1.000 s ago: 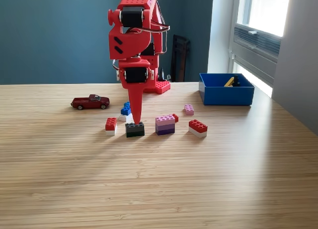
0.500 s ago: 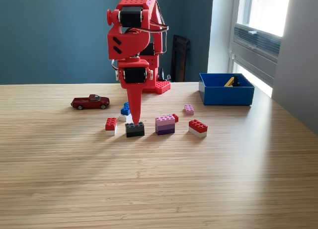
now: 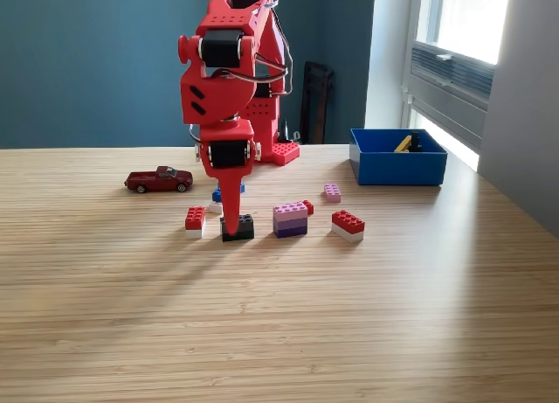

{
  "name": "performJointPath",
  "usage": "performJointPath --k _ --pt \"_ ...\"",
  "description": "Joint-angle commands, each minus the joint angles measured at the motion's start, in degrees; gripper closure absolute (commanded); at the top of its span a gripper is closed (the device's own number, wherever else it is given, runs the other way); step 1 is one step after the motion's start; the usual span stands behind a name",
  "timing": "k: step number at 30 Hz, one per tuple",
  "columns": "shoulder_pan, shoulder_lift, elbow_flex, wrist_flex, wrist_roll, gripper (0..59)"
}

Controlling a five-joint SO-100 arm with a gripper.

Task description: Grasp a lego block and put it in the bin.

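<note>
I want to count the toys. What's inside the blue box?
Inside the bin a yellow piece and something dark poke above the rim. The front wall hides the floor, so anything lying lower cannot be seen.

Red end effector (image 3: 234,221) over black lego block (image 3: 238,228) (possibly touching), bin (image 3: 397,167) well apart

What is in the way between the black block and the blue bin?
Along the table, the purple block sits right beside the black block on the bin's side, with the red-and-white block and small pink block beyond. Above them nothing visible blocks a lifted carry. The pincer is already down at the black block.
</note>
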Motion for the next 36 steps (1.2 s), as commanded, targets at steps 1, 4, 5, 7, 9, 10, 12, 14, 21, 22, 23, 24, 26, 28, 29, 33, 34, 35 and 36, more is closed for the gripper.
performJointPath --k 1,4,5,7,9,10,12,14,21,22,23,24,26,28,29,33,34,35,36 --pt "0.26 -0.62 -5.80 1.58 0.26 39.7" --pt "0.18 -2.55 -7.56 1.67 0.70 40.3" --pt "0.09 -3.16 -8.26 1.76 0.88 40.7" --pt "0.09 -4.39 -9.67 1.76 1.14 41.0" --pt "0.09 -5.63 -10.81 1.85 1.23 41.6" --pt "0.00 -6.24 -11.25 1.85 1.14 42.0" --pt "0.00 -7.21 -12.48 2.64 0.97 43.2" --pt "-0.09 -8.09 -13.27 2.99 1.14 46.5" --pt "-0.26 -9.05 -13.54 2.99 2.02 54.7" --pt "-0.26 -9.05 -13.54 2.99 2.20 57.0" --pt "-0.26 -9.05 -13.62 2.99 2.37 58.2" --pt "0.00 -9.05 -13.62 2.99 2.46 58.5" --pt "0.18 -8.96 -13.45 2.99 2.72 58.5" --pt "0.00 -8.70 -12.48 2.99 2.90 58.5" --pt "-0.18 -8.70 -11.78 2.99 2.90 58.5" --pt "-0.97 -8.17 -10.02 3.52 4.83 58.5" --pt "-1.32 -8.00 -10.55 4.31 5.45 58.5" --pt "-1.67 -7.82 -11.95 5.80 6.15 58.5" --pt "-2.11 -7.65 -14.15 7.91 6.77 58.5"
